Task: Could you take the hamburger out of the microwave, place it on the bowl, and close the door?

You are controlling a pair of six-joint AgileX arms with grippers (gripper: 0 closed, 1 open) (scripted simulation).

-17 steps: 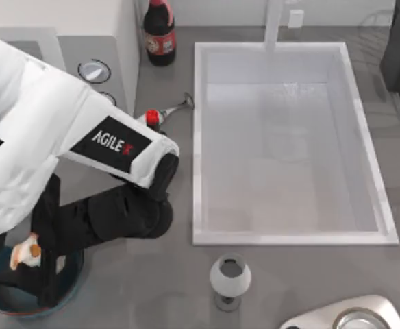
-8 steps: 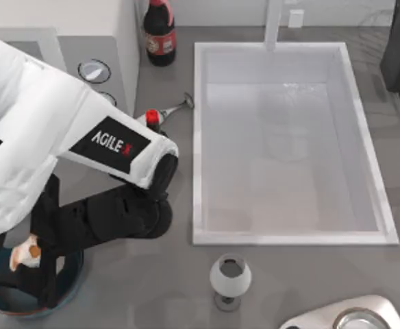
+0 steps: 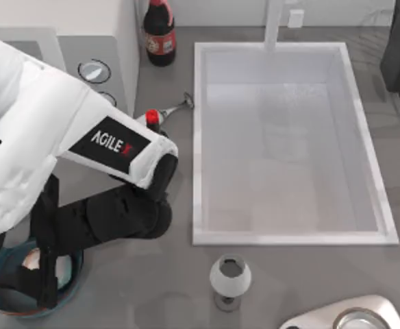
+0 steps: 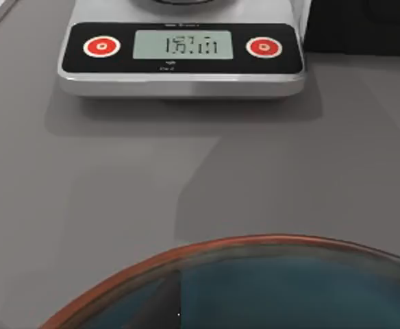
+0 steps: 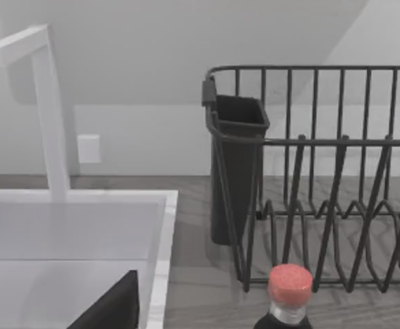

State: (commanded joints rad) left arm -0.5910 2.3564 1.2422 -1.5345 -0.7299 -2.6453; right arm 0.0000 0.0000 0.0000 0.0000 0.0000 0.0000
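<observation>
Blue with a thin orange rim, the bowl (image 3: 66, 277) sits at the lower left of the top view. The hamburger (image 3: 30, 259) lies inside it, just under the black end of the left arm (image 3: 63, 147). I cannot tell if the left gripper is open or closed. Past the bowl in the left wrist view stands a silver scale (image 4: 179, 58). The white microwave (image 3: 97, 41) fills the upper left of the top view, beside a dark bottle (image 3: 159, 33).
</observation>
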